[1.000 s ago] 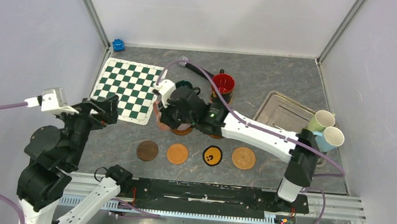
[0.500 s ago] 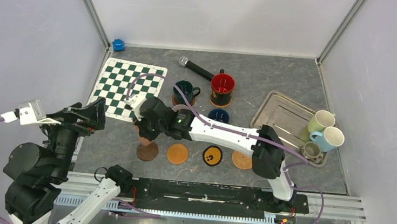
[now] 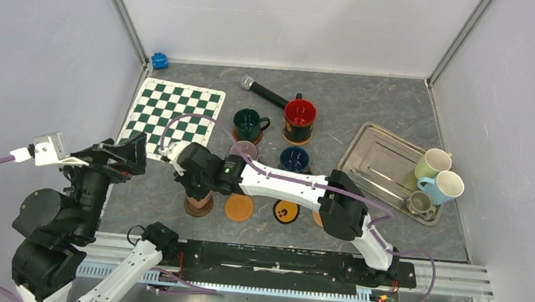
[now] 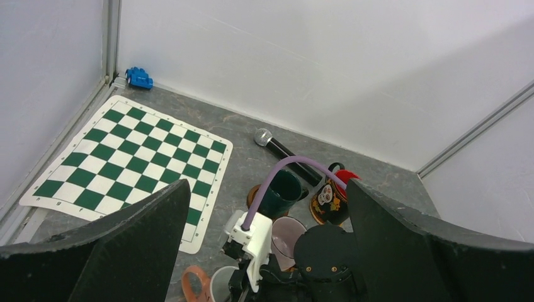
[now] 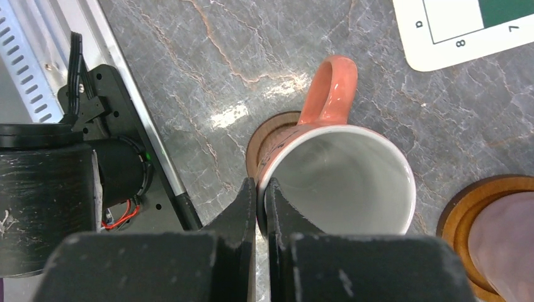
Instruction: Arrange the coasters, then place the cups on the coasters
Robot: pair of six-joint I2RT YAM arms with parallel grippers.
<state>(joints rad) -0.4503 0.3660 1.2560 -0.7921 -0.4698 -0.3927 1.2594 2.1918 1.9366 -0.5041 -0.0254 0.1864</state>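
My right gripper [image 5: 261, 189] is shut on the rim of a salmon-brown cup with a white inside [image 5: 343, 179]. The cup is upright over the dark brown coaster [image 5: 267, 135]; I cannot tell whether it rests on it. From above, this cup [image 3: 199, 202] is at the left end of the near row, beside the orange coaster [image 3: 239, 207] and the black coaster with a yellow mark [image 3: 286, 211]. Behind stand the dark green cup [image 3: 249, 124], glass cup [image 3: 244, 150], red-inside cup [image 3: 300, 119] and dark blue cup [image 3: 294, 158]. My left gripper [image 3: 129, 155] hangs open and empty at the left.
A metal tray [image 3: 377, 153] at the right holds pale green [image 3: 431, 164], light blue [image 3: 445, 186] and small grey-olive [image 3: 419, 203] cups. A chequered mat [image 3: 172, 117], a black microphone [image 3: 264, 92] and a small blue toy [image 3: 159, 60] lie at the back. My right arm spans the near row.
My right arm carried the salmon-brown cup leftward and toward the near edge, ending over the dark brown coaster. The left arm shifted slightly and stays open.
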